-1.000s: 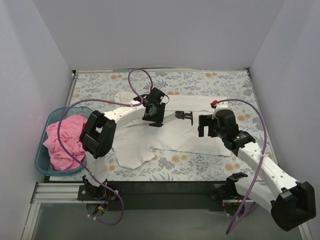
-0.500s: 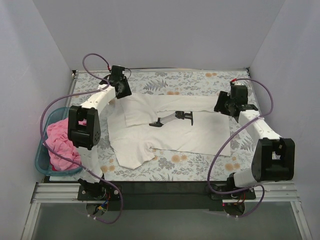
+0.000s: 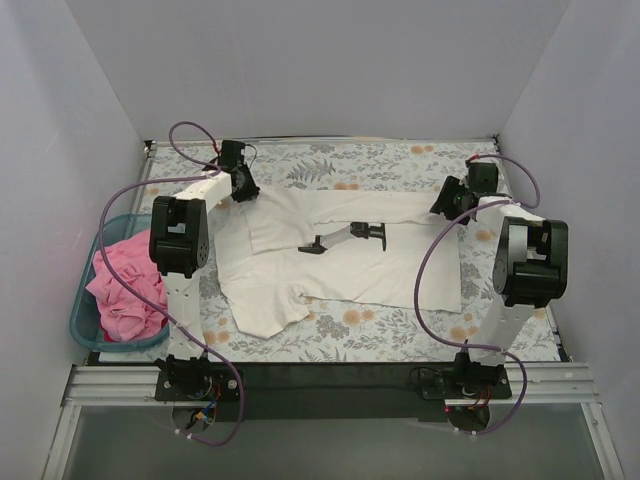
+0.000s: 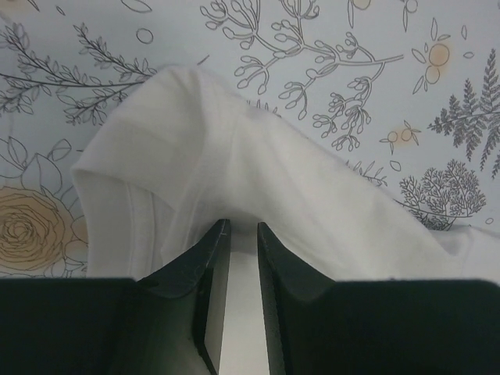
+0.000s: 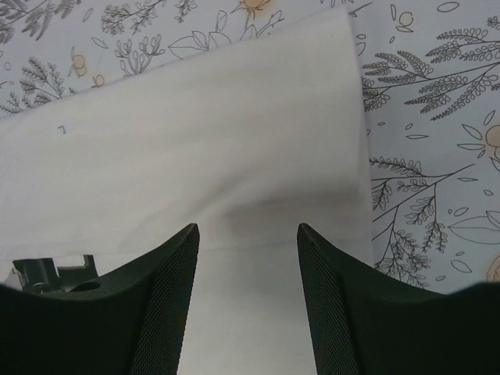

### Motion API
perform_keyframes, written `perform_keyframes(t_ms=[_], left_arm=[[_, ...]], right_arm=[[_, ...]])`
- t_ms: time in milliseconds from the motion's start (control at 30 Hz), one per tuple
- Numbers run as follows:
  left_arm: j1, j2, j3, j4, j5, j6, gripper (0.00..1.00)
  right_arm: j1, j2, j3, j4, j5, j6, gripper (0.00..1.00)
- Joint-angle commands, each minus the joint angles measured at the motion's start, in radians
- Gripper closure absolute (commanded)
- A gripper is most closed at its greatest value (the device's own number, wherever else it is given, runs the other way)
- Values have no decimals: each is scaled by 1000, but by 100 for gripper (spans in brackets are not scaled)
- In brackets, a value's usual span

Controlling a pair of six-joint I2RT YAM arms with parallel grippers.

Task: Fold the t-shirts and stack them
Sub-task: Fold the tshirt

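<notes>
I am reckoning the soft white fabric t-shirt (image 3: 350, 275), lying mid-table, limp and light; left gripper (image 4: 242, 226) is pinching its far-left shoulder, nearly closed; right gripper (image 5: 246, 228) is straddling the far-right hem, half open, empty

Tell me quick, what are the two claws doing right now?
Left claw: closed, pinching a fold of the soft white fabric t-shirt.
Right claw: open above the same t-shirt, holding nothing.

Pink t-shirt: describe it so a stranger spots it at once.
At the floral table, far left, sits a teal basket. The pink t-shirt is the crumpled heap inside it. The other, a white t-shirt, lies spread on the table.
</notes>
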Motion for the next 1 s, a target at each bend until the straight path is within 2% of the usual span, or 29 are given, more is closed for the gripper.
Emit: perform_keyframes(t_ms=[0, 433, 633, 733, 967], left_arm=[[37, -10, 3, 53, -4, -38, 78], [116, 92, 31, 47, 7, -88, 80], [116, 20, -3, 68, 36, -94, 78], [116, -37, -26, 79, 37, -93, 74], [113, -186, -95, 88, 47, -87, 59]], right_arm=[[-39, 55, 42, 55, -42, 16, 49], [-155, 239, 144, 69, -81, 25, 48], [-155, 173, 139, 69, -116, 24, 48], [-157, 120, 116, 69, -93, 22, 48], [-168, 72, 87, 69, -42, 35, 57]])
